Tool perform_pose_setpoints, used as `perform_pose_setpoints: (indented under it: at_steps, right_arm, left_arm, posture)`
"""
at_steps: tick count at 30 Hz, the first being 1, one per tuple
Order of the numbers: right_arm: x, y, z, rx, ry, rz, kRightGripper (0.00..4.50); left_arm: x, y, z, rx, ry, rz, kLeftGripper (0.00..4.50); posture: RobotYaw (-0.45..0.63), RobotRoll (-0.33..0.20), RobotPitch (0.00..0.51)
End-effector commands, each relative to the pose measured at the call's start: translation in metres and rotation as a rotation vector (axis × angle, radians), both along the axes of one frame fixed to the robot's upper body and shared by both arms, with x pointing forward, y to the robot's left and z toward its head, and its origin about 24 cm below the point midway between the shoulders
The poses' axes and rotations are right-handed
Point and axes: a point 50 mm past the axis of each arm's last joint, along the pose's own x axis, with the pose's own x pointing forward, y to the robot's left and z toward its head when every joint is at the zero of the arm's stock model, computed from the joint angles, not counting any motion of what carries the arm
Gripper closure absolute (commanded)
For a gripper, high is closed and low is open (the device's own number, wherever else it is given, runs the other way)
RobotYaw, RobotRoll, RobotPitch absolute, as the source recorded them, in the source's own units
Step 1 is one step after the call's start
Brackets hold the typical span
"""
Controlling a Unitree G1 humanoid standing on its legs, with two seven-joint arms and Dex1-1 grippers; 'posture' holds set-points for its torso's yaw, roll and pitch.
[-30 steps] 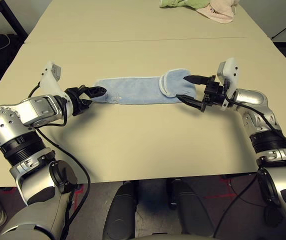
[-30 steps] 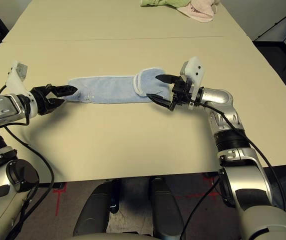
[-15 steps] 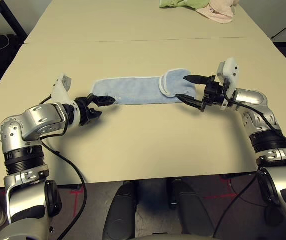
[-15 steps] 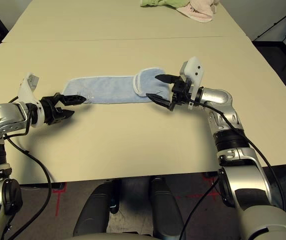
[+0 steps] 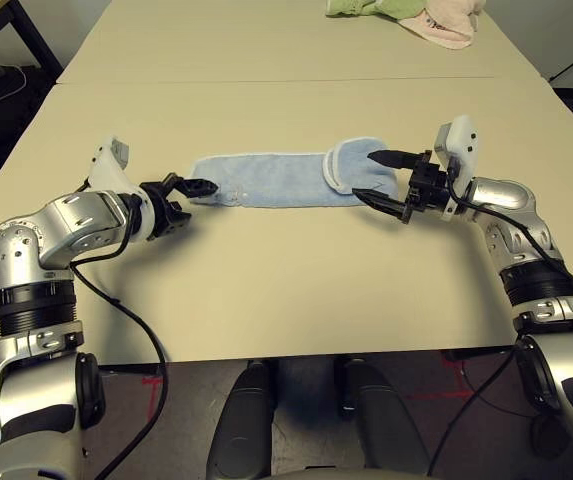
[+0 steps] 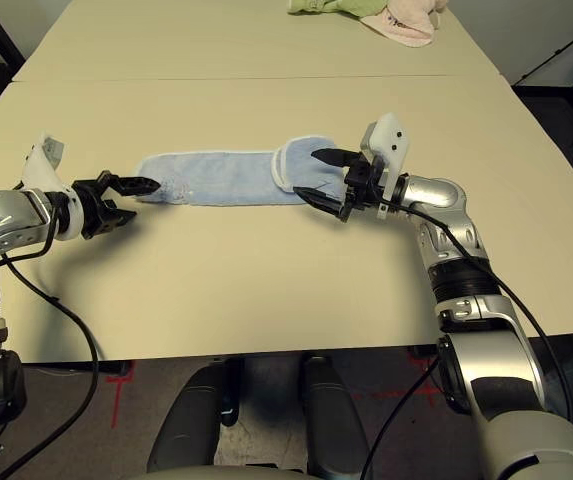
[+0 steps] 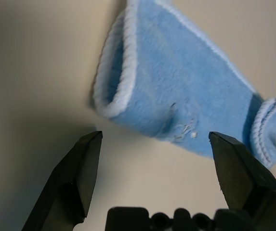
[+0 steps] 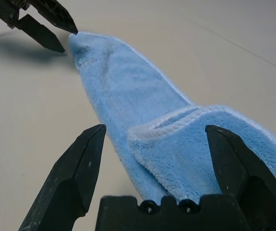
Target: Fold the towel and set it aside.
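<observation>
Blue towel [image 8: 123, 82] apparently below right fingers [image 8: 234, 163]

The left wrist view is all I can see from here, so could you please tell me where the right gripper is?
Observer: The right gripper is at the turned-back end of the towel, the end away from the left gripper.
Operator: Thank you. Is it holding that end?
Observer: No, its fingers are wide apart, with nothing gripped between them.
Operator: Is any other cloth on the table?
Observer: Yes, a green cloth and a pink cloth lie together towards the far side of the table.
</observation>
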Motion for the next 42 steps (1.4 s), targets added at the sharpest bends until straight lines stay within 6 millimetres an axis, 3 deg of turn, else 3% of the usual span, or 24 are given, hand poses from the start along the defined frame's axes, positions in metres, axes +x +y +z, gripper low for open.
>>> perform_pose_setpoints:
  at_steps: [1, 10, 22, 31, 35, 42]
  right_arm:
    - [-0.001, -0.004, 0.0, -0.007, -0.004, -0.001, 0.04]
    - [-0.002, -0.004, 0.001, -0.008, -0.006, -0.003, 0.04]
    - [-0.003, -0.005, 0.0, -0.006, -0.005, -0.005, 0.04]
    - [-0.004, -0.004, 0.001, -0.006, -0.006, -0.005, 0.04]
    - [-0.004, -0.005, 0.0, -0.006, -0.006, -0.006, 0.0]
    - [-0.004, -0.004, 0.0, -0.007, -0.007, -0.005, 0.0]
  left_arm:
    - [0.004, -0.002, -0.004, 0.028, -0.038, -0.017, 0.0]
    - [0.015, 0.002, -0.023, 0.019, 0.068, -0.009, 0.0]
    - [0.026, -0.001, -0.014, 0.053, -0.046, -0.018, 0.0]
    - [0.028, -0.003, -0.021, 0.093, -0.044, -0.064, 0.0]
    - [0.029, 0.001, -0.022, 0.112, -0.03, -0.043, 1.01]
    - [0.031, 0.009, -0.015, 0.118, -0.021, 0.016, 3.71]
  posture:
    - [0.04, 0.0, 0.211]
    - [0.03, 0.0, 0.21]
    - [0.03, 0.0, 0.213]
    - [0.03, 0.0, 0.214]
    - [0.03, 0.0, 0.213]
    - [0.03, 0.0, 0.211]
